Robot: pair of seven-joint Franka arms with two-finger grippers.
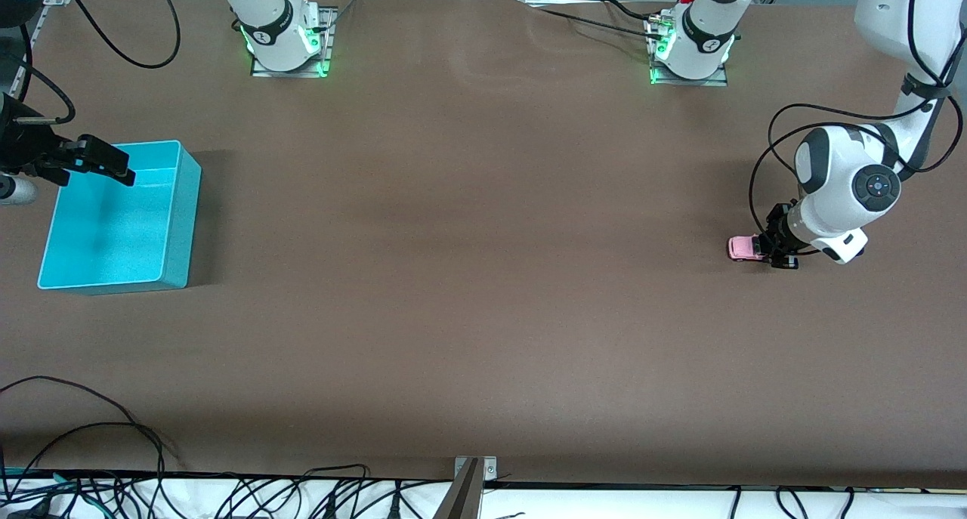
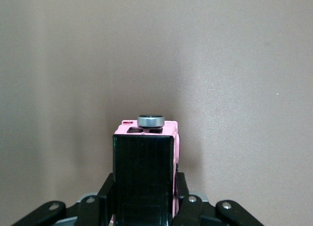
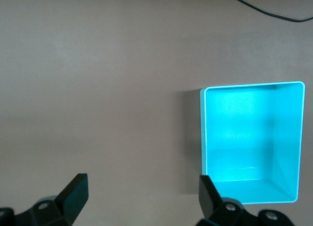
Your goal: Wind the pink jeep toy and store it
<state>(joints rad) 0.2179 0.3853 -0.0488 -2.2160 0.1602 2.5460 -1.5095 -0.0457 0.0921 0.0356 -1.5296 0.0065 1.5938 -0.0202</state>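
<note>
Cables (image 1: 113,443) trail along the brown table (image 1: 468,277) edge nearest the front camera. The left gripper (image 1: 778,248) is clamped on the pink jeep toy (image 1: 744,248), which is held above the table. The right gripper (image 1: 106,160), jaws spread wide, hangs over the turquoise bin (image 1: 177,224).

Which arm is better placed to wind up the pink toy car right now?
Left. The left gripper is already shut on the pink toy car, up above the table. The right gripper hangs open over the turquoise bin, at the right arm's end.

Even overhead light, soft shadows, sharp focus.
</note>
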